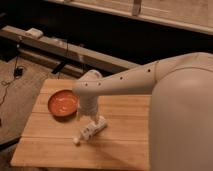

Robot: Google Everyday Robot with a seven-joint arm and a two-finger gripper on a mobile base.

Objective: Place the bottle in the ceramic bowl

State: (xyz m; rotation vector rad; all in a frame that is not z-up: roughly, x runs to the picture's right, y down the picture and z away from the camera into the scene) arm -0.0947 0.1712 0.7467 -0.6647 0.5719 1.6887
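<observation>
The white bottle lies on its side on the wooden table, cap pointing front-left. The orange-red ceramic bowl sits on the table's left, empty. My gripper hangs from the white arm straight above the bottle's far end, just right of the bowl. Its fingers are part open below the wrist.
The wooden table's front and left edges drop to a carpeted floor with cables. A dark bench or rail runs behind the table. My large white arm body fills the right side.
</observation>
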